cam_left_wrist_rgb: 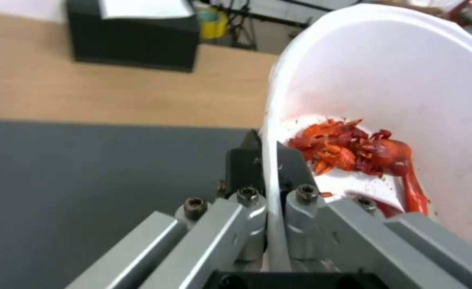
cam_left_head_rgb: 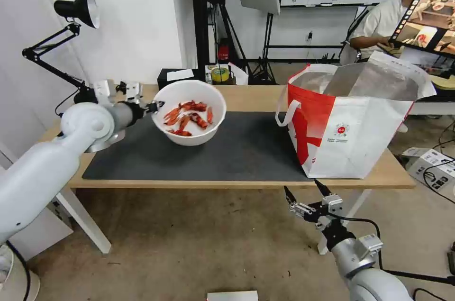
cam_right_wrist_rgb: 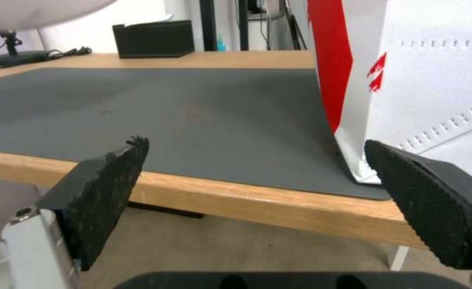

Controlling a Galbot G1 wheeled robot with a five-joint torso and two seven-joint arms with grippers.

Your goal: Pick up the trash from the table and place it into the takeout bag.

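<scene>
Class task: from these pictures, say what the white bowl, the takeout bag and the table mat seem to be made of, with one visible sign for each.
White bowl, held by its rim in the left gripper: probably thin plastic, going by its smooth, slim rim. Takeout bag: seemingly woven or non-woven fabric, stitched outside, with a shiny silver foil lining. Mat: matte dark grey, perhaps rubber or felt; the look leaves it open.

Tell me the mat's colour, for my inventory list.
Dark grey mat, plain; clearest in the head view.
</scene>
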